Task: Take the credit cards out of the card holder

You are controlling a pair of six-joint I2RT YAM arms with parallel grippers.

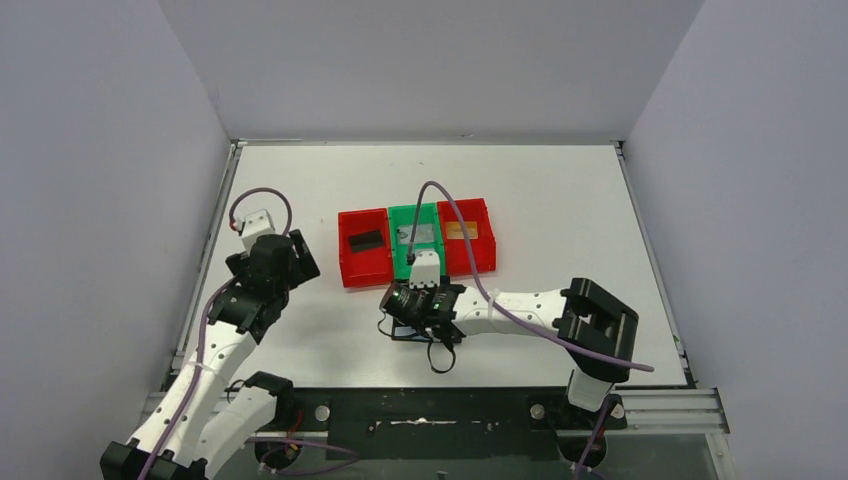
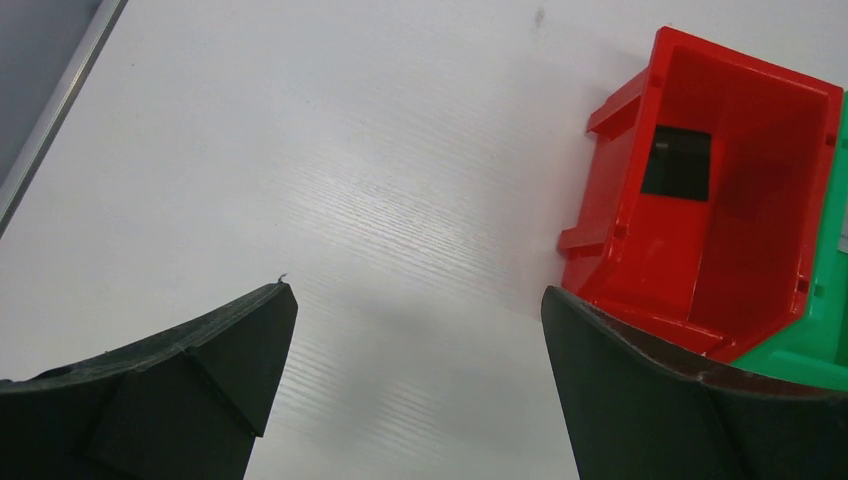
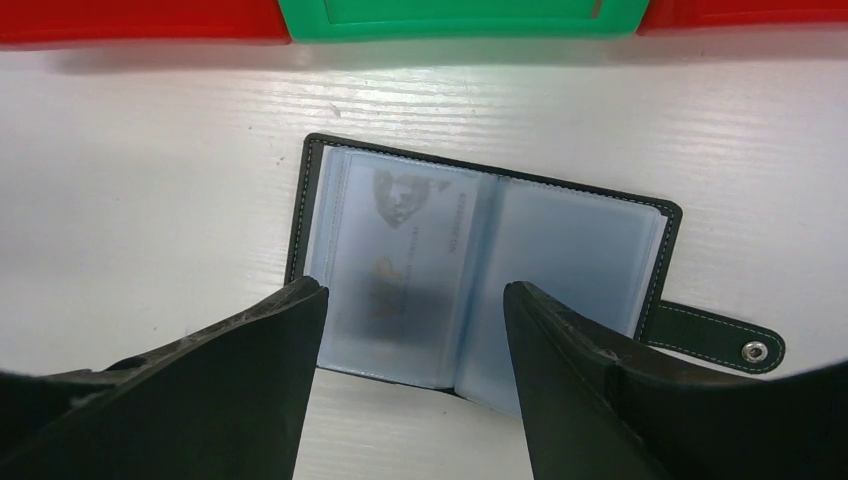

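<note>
My right fingers (image 3: 300, 320), half open and empty, are hovering over the open holder (image 3: 480, 240), lying on the bench (image 3: 150, 200) just before the green bin (image 3: 460, 15), long axis across my gap. Farther off, my left fingers (image 2: 262, 330) are hanging wide open.

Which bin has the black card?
The left red bin, holding the black card. The green bin holds a silver-grey card, the right red bin an orange card.
</note>
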